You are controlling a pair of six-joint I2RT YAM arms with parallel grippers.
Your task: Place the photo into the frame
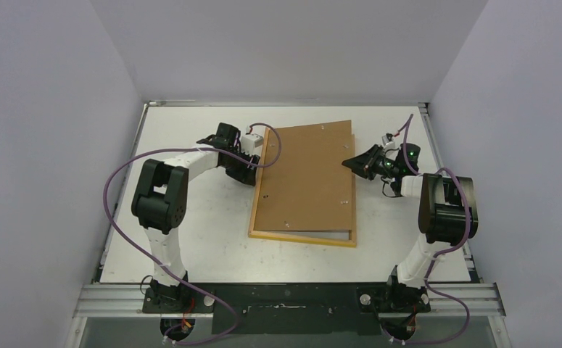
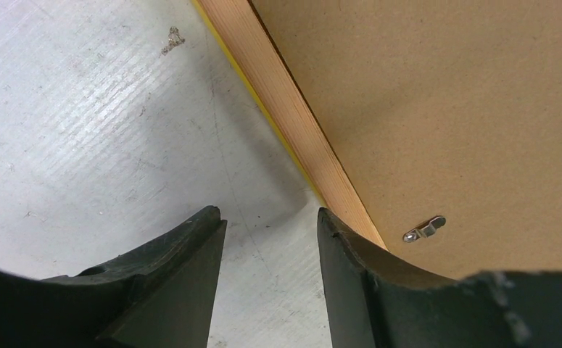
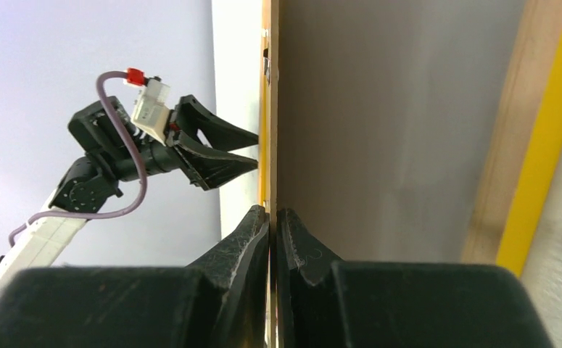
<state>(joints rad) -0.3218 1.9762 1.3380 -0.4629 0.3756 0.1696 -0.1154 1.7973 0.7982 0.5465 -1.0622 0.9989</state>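
– On the table (image 1: 191, 239), dead centre: your frame (image 1: 303, 238) lies face down with its pale wood back up. The yellow front shows only as a thin line along the outer edge. A brown backing board (image 1: 307, 177) sits over it, skewed, so the near rail and the left rail show past it.
– Board lying flat?
– No. Its right edge is raised off the frame and its left edge is down by the left rail.
– What's holding it up?
– Your right gripper (image 3: 273, 214). Both fingers are pinched tight on the thin right edge of the board, in the far half of that edge.
– Left side?
– Your left gripper (image 2: 270, 217) is low over the table, just beside the frame's left rail and toward the far corner. Its jaws are partly apart, with only bare table between them. One finger sits right at the rail. Touching or just clear, I can't tell from the wrist view.
– Any hardware near it?
– One small metal tab (image 2: 423, 229) on the board's face, just inside the left rail and near that finger.
– And the photo?
– I can't pick out any print. Your right wrist view shows a flat, pale grey surface (image 3: 386, 130) under the raised board, inside the frame's rails. It may be the photo's plain white reverse lying in the frame, but it's in shadow, so I can't say.
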